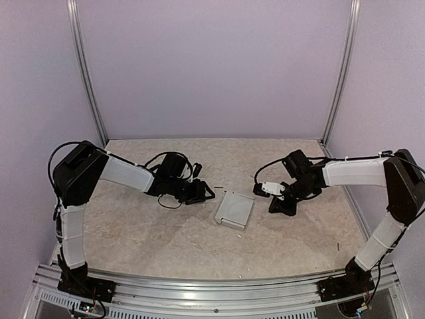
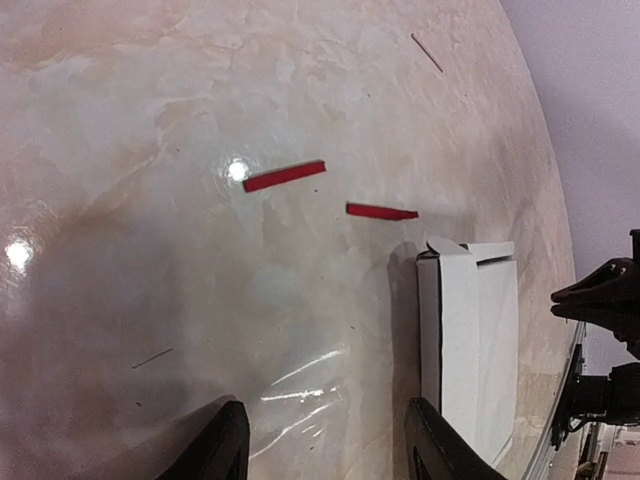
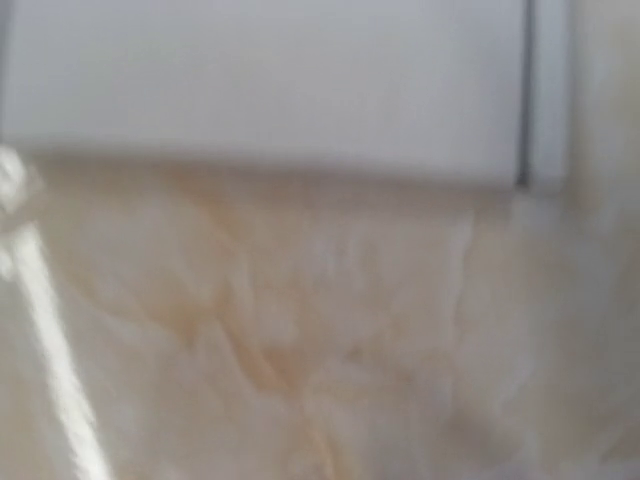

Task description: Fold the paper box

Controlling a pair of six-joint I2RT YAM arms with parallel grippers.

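The paper box [image 1: 234, 210] lies on the table between the two arms as a slim pale grey-white rectangle. In the left wrist view the paper box [image 2: 470, 330] is on the right, with a small end flap sticking up at its far end. My left gripper [image 1: 210, 193] hangs just left of the box. Its jaws [image 2: 330, 445] stand open over bare table with nothing between them. My right gripper [image 1: 275, 209] sits low just right of the box, shut and holding nothing. The right wrist view is blurred. It shows the box [image 3: 270, 80] along the top but no fingers.
Two thin red strips [image 2: 285, 176] [image 2: 382, 211] lie on the marble-patterned table [image 1: 166, 232] beyond the box's far end. A thin dark sliver [image 2: 427, 52] lies farther off. The right arm's dark parts [image 2: 600, 300] show past the box. Walls and metal posts enclose the table.
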